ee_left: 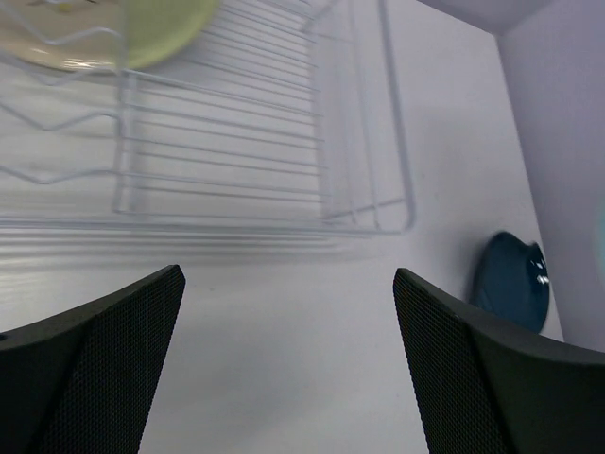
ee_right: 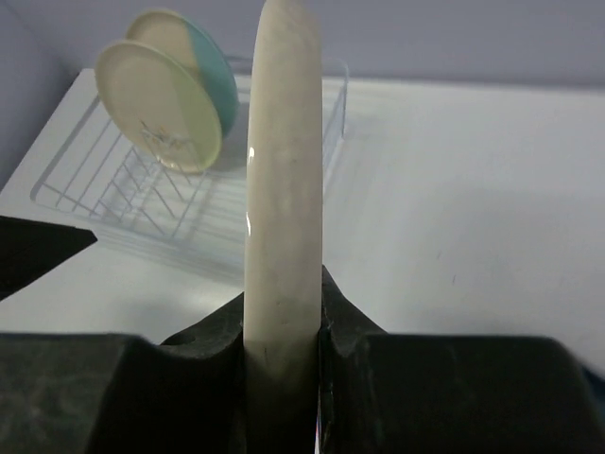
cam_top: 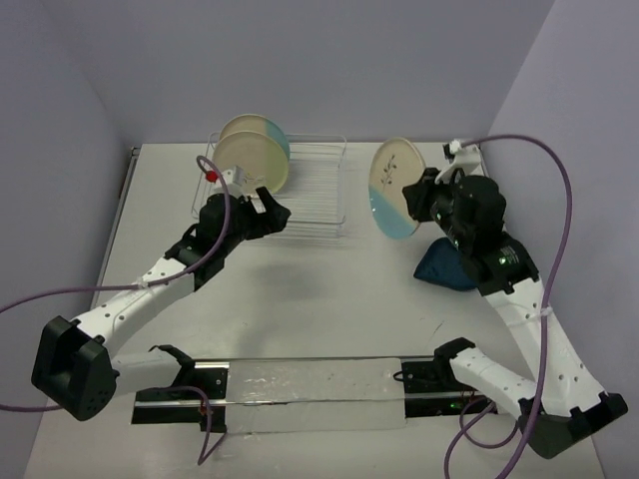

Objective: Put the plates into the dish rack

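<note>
Two plates stand upright at the left end of the silver wire dish rack (cam_top: 318,205): a cream and pale green one (cam_top: 252,165) in front, a cream and light-blue one (cam_top: 278,135) behind. My right gripper (cam_top: 411,203) is shut on the rim of another cream and light-blue plate (cam_top: 391,187), held on edge above the table to the right of the rack; the right wrist view shows its rim (ee_right: 282,189) edge-on. The dark blue plate (cam_top: 444,265) lies on the table under my right arm. My left gripper (cam_top: 272,213) is open and empty at the rack's near side.
The rack's right half (ee_left: 246,142) holds nothing. Purple cables trail from both arms. A black and white bar (cam_top: 300,384) lies along the near table edge. Purple walls close the table at the back and sides.
</note>
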### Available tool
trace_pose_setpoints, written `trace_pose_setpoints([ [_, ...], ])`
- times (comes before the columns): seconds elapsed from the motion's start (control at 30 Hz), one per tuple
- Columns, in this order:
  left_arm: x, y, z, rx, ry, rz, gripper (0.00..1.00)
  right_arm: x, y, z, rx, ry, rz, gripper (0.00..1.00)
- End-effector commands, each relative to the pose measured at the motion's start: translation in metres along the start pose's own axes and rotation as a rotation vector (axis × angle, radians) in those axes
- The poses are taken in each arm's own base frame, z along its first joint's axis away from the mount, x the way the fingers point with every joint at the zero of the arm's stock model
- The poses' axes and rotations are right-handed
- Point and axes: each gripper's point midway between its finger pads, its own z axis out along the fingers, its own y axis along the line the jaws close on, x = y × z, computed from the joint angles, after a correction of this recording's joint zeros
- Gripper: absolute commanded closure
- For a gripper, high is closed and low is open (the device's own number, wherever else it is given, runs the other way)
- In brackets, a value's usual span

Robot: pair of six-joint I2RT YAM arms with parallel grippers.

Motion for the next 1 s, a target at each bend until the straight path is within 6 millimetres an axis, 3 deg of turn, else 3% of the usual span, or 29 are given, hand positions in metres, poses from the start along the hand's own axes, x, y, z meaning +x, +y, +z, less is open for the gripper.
trace_pose_setpoints([
  [0.0,-0.041,0.03,-0.014,-0.095,-0.081,-0.024,0.01,-0.117,0.065,0.01,-0.269,-0.291,-0.355,1.0],
  [0.07,-0.052,0.039,-0.019,-0.093,-0.105,-0.041,0.01,-0.127,0.096,0.014,-0.419,-0.33,-0.512,1.0],
  [0.13,-0.057,0.046,-0.024,-0.06,-0.117,-0.072,0.01,-0.13,0.124,0.036,-0.55,-0.37,-0.691,1.0],
  [0.27,-0.064,0.073,-0.03,-0.15,-0.136,-0.123,0.01,-0.144,0.162,0.06,-0.721,-0.412,-0.801,1.0],
  [0.37,-0.068,0.087,-0.037,-0.2,-0.161,-0.154,0.01,-0.139,0.19,0.077,-0.85,-0.477,-0.939,1.0],
  [0.47,-0.071,0.097,-0.043,-0.239,-0.195,-0.172,0.01,-0.121,0.221,0.083,-0.999,-0.544,-1.044,1.0],
  [0.57,-0.074,0.112,-0.049,-0.302,-0.229,-0.188,0.01,-0.114,0.243,0.1,-1.086,-0.586,-1.072,1.0],
  [0.7,-0.074,0.11,-0.048,-0.26,-0.237,-0.177,0.01,-0.106,0.266,0.127,-1.142,-0.587,-1.036,1.0],
  [0.87,-0.074,0.117,-0.049,-0.288,-0.247,-0.181,0.01,-0.084,0.282,0.176,-1.073,-0.541,-1.022,1.0],
  [0.97,-0.076,0.118,-0.048,-0.289,-0.25,-0.188,0.01,-0.072,0.287,0.194,-1.049,-0.526,-1.001,1.0],
])
